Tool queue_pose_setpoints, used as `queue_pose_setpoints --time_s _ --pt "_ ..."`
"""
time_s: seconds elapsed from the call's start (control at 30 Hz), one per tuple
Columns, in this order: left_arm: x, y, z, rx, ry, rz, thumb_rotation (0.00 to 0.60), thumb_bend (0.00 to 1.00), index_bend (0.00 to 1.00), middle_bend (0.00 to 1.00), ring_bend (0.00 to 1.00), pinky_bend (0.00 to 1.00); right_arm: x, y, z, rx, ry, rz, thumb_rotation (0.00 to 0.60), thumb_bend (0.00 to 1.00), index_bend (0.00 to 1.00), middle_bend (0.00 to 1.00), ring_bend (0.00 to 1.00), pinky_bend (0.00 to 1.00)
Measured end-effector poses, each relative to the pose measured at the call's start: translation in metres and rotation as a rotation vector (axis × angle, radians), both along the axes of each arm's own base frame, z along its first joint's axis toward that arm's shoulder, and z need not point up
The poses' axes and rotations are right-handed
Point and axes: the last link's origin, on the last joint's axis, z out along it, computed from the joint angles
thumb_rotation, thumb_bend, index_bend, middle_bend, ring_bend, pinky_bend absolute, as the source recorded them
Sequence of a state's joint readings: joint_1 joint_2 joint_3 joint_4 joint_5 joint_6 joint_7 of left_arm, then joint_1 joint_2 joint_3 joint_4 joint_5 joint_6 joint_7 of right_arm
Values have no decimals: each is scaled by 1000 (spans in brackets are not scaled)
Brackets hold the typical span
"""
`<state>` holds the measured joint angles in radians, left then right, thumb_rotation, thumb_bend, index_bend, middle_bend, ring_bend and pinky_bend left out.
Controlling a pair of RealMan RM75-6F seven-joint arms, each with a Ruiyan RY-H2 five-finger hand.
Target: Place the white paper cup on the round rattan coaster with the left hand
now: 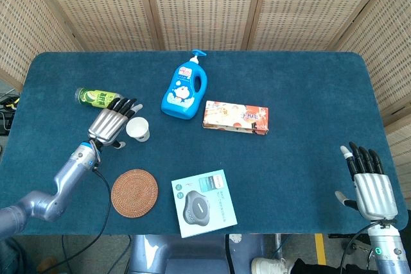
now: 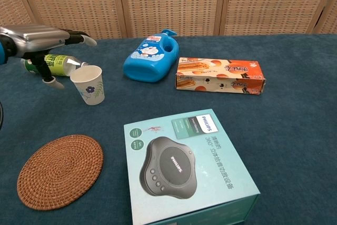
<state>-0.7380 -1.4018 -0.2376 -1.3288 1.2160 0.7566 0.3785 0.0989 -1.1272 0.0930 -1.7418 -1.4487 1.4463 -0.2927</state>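
Blue cloth covers the table [image 1: 308, 94]; your left robot hand [image 1: 110, 126] hovers with fingers spread and holding nothing, just left of the upright paper cup [image 1: 138, 129], which stands beyond the coaster [image 1: 134, 192]. Your right robot hand [image 1: 369, 184] rests unclenched, well apart.

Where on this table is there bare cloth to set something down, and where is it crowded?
Bare cloth spans the right side, between the snack box and the right hand, and the far strip behind the snack box. It is crowded at left: left hand, paper cup, green bottle, coaster, speaker box.
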Motion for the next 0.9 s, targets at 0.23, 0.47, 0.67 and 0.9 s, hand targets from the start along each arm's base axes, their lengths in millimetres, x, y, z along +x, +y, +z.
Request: queue_pose_setpoints --time_s 0.23,0.47,0.67,0.9 --pt "13 17 -25 -4 3 -21 600 0 70 241 315 338 -5 -2 2 -11 -2 -20 600 0 16 0 0 0" --pt "17 26 -37 -5 29 -32 600 0 290 498 540 499 -7 -3 3 -16 -5 -25 600 0 16 0 0 0" --pt "15 28 -37 4 34 -28 600 0 319 529 568 515 -7 -3 3 -16 -6 -24 600 0 16 0 0 0" --pt "11 25 -19 34 7 -29 600 0 320 519 559 515 -5 -2 2 -12 -6 -16 600 0 16 0 0 0"
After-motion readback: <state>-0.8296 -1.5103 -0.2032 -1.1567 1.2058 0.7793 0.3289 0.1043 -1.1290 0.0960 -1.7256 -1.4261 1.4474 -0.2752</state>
